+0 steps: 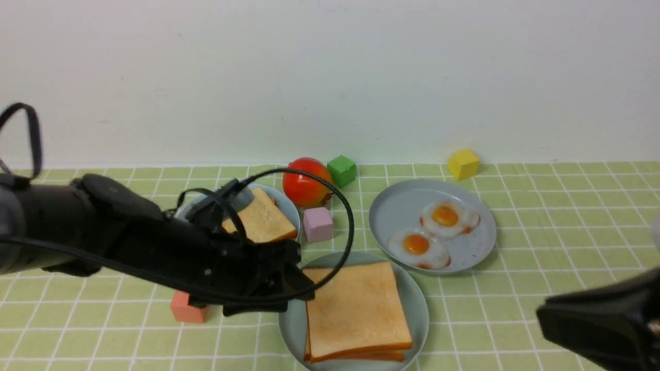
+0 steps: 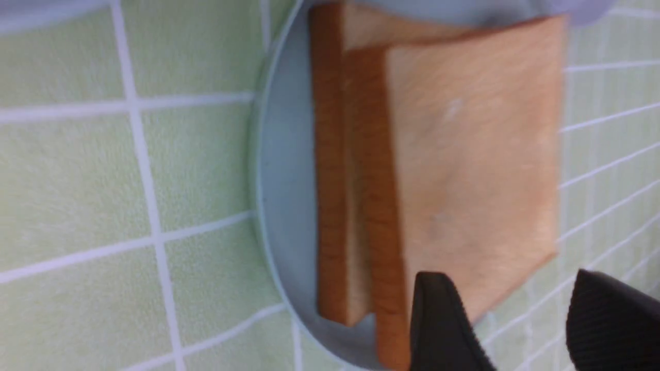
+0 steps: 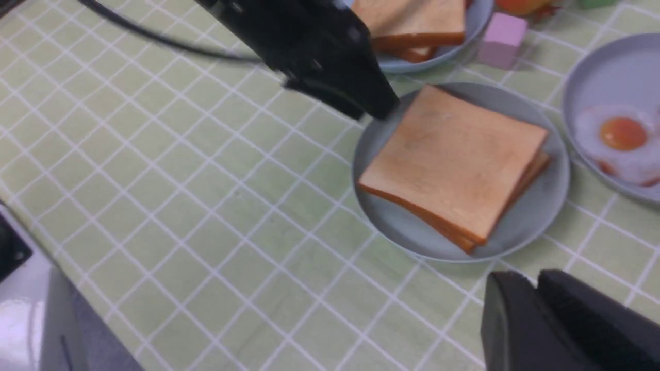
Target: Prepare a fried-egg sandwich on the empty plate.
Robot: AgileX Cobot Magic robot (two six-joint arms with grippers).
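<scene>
Two tan toast slices lie stacked on the pale aqua plate at the front centre. The top slice sits a little askew, and no egg shows between them. My left gripper hovers at the plate's left rim. It is open in the left wrist view, with nothing between its fingers and a corner of the toast just beyond one fingertip. My right gripper is shut and empty, raised at the front right, apart from the plate.
A grey-blue plate holds two fried eggs at right. Another plate with bread slices sits behind my left arm. Round about are a tomato and pink, green, yellow and salmon cubes.
</scene>
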